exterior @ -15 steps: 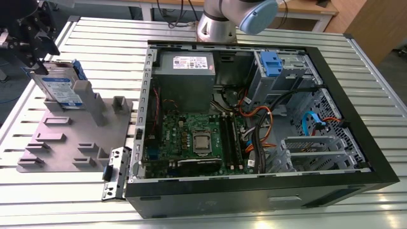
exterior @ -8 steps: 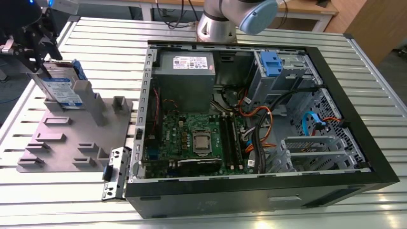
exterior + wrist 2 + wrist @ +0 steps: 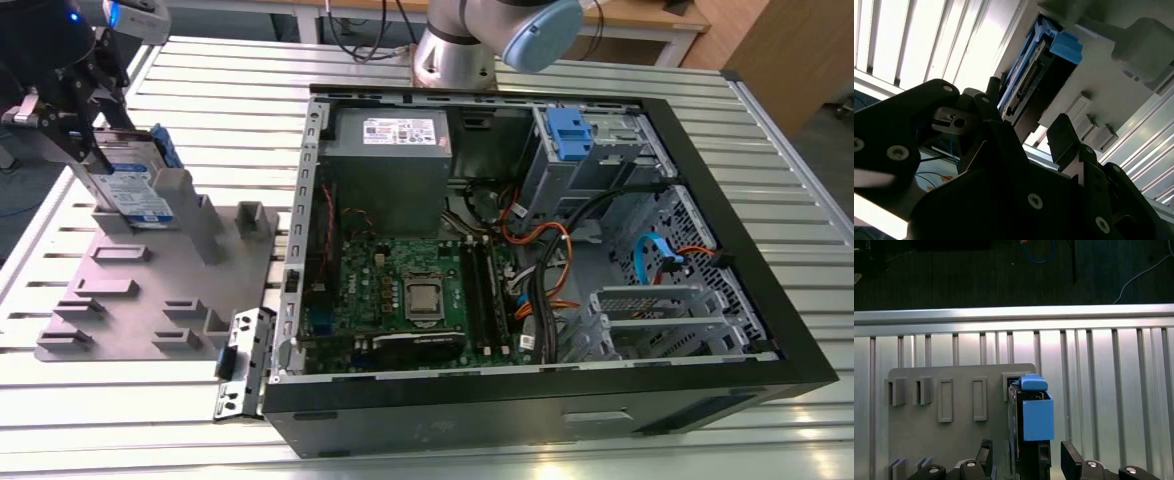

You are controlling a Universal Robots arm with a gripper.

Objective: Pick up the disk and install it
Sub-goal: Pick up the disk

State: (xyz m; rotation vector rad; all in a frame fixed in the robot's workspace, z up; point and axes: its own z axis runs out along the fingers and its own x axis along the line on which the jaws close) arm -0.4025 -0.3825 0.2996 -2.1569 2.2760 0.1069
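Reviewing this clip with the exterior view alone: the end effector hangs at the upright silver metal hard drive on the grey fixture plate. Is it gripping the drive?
Observer: No. In the first wrist view the end effector is open, straddling the silver hard drive with blue side rails, with gaps on both sides.
Operator: Centred?
Observer: Not quite; one gap is wider.
Operator: Which edge faces it?
Observer: In the second wrist view, the narrow edge with a connector row.
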